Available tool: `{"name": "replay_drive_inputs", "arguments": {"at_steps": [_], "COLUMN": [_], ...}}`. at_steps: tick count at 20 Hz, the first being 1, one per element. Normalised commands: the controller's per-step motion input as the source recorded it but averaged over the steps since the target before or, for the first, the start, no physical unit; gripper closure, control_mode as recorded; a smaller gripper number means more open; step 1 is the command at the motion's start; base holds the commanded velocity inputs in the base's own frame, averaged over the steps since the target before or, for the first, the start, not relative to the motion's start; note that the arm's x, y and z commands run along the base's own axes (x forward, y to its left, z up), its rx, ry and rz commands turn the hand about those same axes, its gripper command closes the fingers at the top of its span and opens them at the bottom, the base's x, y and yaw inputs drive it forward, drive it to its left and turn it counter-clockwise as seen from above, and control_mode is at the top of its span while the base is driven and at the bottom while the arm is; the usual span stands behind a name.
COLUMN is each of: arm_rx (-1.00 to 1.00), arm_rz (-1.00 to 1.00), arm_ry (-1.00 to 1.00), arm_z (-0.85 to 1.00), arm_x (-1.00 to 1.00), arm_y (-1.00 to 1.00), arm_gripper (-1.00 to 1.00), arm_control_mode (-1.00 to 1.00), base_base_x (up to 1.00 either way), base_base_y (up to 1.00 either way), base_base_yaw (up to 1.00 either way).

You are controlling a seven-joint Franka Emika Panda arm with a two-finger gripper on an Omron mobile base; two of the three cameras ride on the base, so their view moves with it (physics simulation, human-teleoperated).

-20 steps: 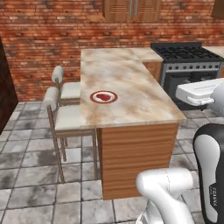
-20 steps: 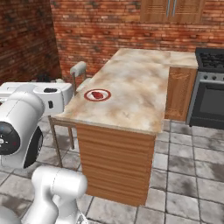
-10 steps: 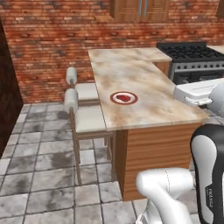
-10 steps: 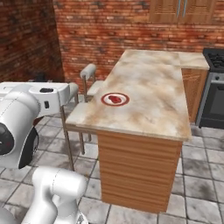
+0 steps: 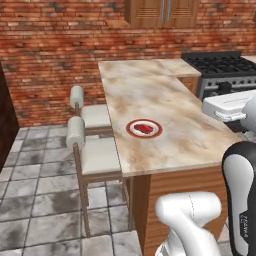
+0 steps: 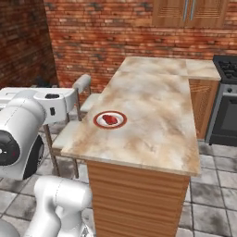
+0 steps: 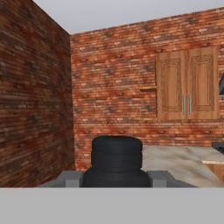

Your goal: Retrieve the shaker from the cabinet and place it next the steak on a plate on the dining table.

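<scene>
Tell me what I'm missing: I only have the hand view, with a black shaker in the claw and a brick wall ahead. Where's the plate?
Observer: The plate sits on the dining table, close to the edge where the stools stand.
Operator: Is the steak on it?
Observer: Yes, the steak lies in the plate's middle.
Operator: Anything beside the steak?
Observer: No, the steak is alone on the plate; the shaker in your claw is not yet placed.
</scene>
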Motion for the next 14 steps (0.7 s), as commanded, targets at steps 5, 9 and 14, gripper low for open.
{"name": "replay_drive_inputs", "arguments": {"at_steps": [5,9,14], "arm_rx": [0.0,0.0,0.0], "arm_rz": [0.0,0.0,0.0], "arm_ry": [0.0,0.0,0.0], "arm_z": [0.0,0.0,0.0], "arm_x": [0.0,0.0,0.0], "arm_y": [0.0,0.0,0.0], "arm_gripper": [1.0,1.0,1.0], "arm_control_mode": [1.0,1.0,1.0], "base_base_x": [0.73,0.11,-0.15], "base_base_y": [0.13,0.06,0.03], "base_base_yaw": [-0.09,-0.11,-0.2]}}
